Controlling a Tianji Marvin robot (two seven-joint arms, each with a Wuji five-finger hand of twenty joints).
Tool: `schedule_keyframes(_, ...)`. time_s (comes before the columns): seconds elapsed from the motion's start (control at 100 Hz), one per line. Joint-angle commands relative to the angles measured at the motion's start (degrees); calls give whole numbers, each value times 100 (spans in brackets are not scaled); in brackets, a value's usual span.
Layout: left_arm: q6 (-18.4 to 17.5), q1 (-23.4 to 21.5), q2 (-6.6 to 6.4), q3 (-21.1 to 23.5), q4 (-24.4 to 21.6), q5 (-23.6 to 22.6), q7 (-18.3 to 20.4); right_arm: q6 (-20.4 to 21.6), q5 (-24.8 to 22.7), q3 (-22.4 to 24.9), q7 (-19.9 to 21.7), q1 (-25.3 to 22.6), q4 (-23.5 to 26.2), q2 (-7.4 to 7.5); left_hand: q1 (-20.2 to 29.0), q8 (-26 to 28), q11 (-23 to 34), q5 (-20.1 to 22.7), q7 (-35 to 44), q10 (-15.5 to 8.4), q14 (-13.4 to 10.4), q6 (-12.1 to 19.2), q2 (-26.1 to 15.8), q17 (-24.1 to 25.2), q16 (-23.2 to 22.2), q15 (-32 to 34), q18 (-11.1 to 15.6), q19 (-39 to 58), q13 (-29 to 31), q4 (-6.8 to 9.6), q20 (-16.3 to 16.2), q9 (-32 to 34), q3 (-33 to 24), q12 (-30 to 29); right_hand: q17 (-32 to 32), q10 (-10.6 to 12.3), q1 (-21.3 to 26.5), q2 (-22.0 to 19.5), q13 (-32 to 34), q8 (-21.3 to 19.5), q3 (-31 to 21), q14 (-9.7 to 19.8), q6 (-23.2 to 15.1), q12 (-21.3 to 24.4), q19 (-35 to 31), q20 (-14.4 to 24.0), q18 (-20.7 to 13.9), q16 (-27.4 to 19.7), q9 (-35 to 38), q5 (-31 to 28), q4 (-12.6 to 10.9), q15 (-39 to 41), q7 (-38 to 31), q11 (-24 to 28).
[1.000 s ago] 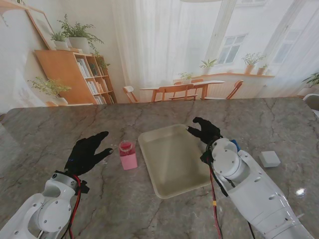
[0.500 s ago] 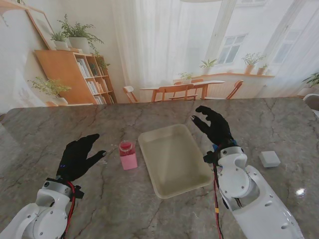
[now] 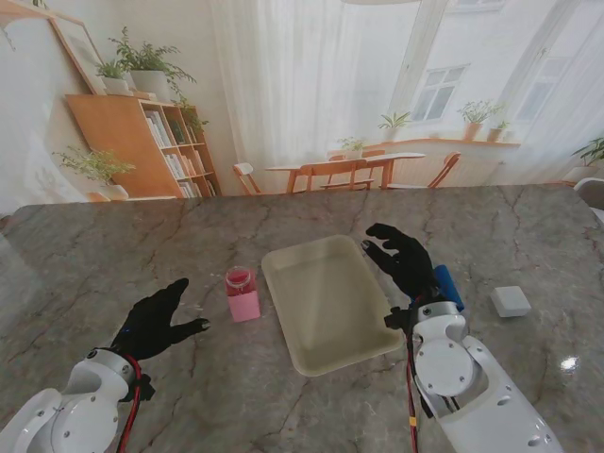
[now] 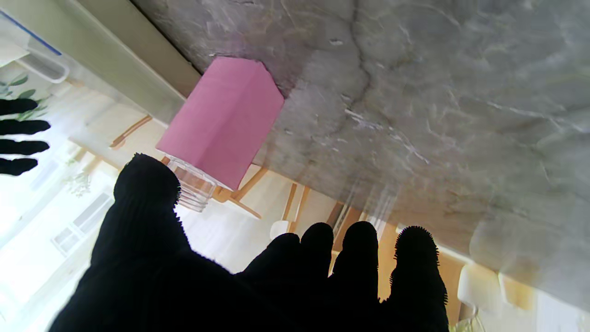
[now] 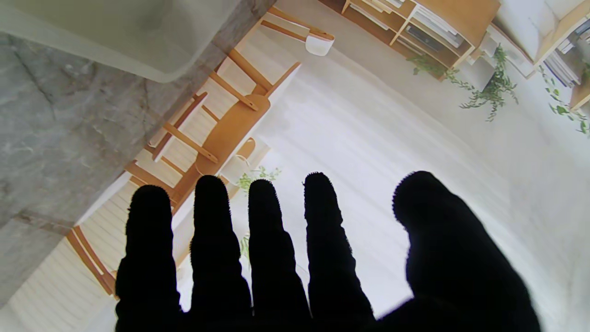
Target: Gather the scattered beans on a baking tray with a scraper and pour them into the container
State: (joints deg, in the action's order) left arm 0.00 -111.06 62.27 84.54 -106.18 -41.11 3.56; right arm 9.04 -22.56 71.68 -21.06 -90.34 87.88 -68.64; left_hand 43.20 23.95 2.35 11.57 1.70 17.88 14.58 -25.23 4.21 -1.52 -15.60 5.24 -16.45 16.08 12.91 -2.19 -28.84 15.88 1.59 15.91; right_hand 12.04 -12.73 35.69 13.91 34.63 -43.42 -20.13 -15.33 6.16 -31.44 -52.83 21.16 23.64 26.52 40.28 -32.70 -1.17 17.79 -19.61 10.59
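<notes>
The right hand [image 3: 404, 259] hangs open above the tray's right rim, 4 fingers [image 5: 267, 240] fanned and the thumb apart, holding nothing. In its wrist view the fingers point past the table's far edge toward the chairs, so the palm is not yet turned down to any object. Just behind it, at about 4 o'clock from the hand, lies a blue object [image 3: 447, 286] on the marble; this is probably the scraper, though its shape is too small to confirm. The hand's place beside it suits a pickup, since the tool must be in the grasp before any sweeping can begin.

The tray [image 3: 300, 332] sits at the table's centre, long axis running from 11 o'clock to 5 o'clock, between the 2 arms so that either can reach it. Its floor looks bare; beans, if present, are too small to make out.

At 9 o'clock from the tray, just beside its left rim but apart from it, stands the container [image 3: 242, 294], a pink box with a clear neck, upright. That closeness keeps the later pour short.

The left hand [image 3: 157, 323] hovers low at 8 o'clock from the container, near it but not touching, fingers spread and empty. Its wrist view shows the container [image 4: 221, 129] ahead of the thumb [image 4: 145, 193], a fair stance for steadying it.

A white block [image 3: 511, 301] lies at 3 o'clock, well apart.
</notes>
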Motion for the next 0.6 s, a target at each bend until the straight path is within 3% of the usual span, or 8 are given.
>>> schedule_keyframes(0.0, -190, 175, 7, -106, 311, 240, -49, 37, 55, -8, 132, -11, -79, -22, -93, -113, -38, -176, -75, -48, -94, -382, 281, 71, 82, -85, 34, -175, -262, 124, 170, -139, -10, -61, -40, 149, 12, 13, 40, -145, -197, 171, -186, 3, 68, -97, -136, -46, 42, -121, 142, -82, -58, 125)
schedule_keyframes(0.15, -343, 499, 18, -320, 735, 457, -110, 24, 156, -20, 70, -4, -89, -54, -122, -176, -50, -326, -112, -48, -128, -380, 312, 80, 118, -84, 80, -194, -322, 127, 198, -216, 6, -62, -37, 154, 68, -19, 59, -151, -179, 178, -174, 1, 75, -70, -112, -20, 56, -134, 146, -94, -91, 145)
schedule_keyframes(0.33, -482, 926, 76, -627, 1227, 1118, -164, -24, 226, -40, 55, -14, -75, -69, -240, -324, -130, -342, -199, -19, -158, -409, 332, 217, 298, -145, 157, -351, -542, 128, 429, -468, -1, -193, -23, 148, 180, -79, 70, -171, -154, 170, -181, -18, 50, -28, -89, 9, 89, -194, 142, -75, -150, 191)
schedule_keyframes(0.59, -683, 1333, 53, -867, 1631, 1372, 36, -106, 268, -53, 4, -26, -55, -90, -349, -486, -153, -337, -232, -9, -166, -442, 516, 255, 399, -146, 172, -425, -658, 112, 579, -587, 28, -273, -27, 146, 262, -143, 87, -197, -81, 169, -171, -52, -10, 30, -28, 38, 122, -245, 132, -28, -211, 254)
